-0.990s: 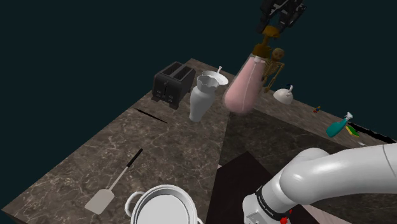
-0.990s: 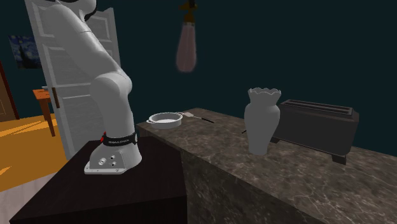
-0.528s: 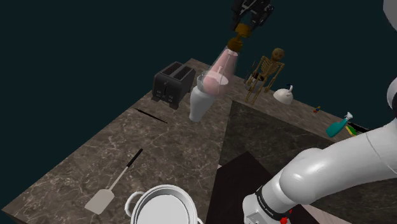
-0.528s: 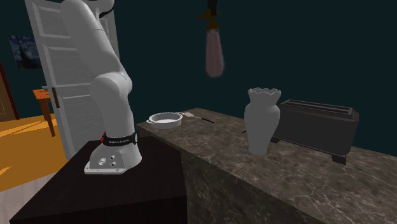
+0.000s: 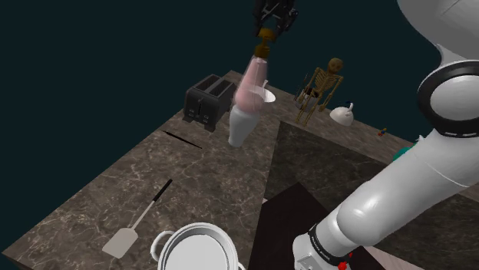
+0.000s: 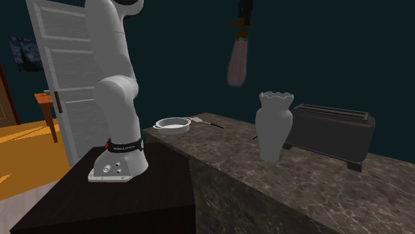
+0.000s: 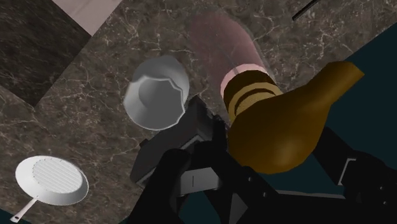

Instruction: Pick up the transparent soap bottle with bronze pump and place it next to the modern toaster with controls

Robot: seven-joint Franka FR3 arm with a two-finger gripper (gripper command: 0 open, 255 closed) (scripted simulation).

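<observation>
A pink soap bottle (image 5: 252, 80) is clamped by its bronze pump (image 5: 265, 43) in the hand (image 5: 269, 27), top centre of the shoulder view. A white vase (image 5: 242, 125) is seen below.

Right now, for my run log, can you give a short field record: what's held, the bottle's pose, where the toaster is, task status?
held: soap bottle, pinkish body, bronze pump, clasped at the pump by the gripper
bottle pose: tilted, in the air above the counter, near the white vase
toaster: dark toaster, on the counter beside the vase
status: bottle not yet set down
</observation>
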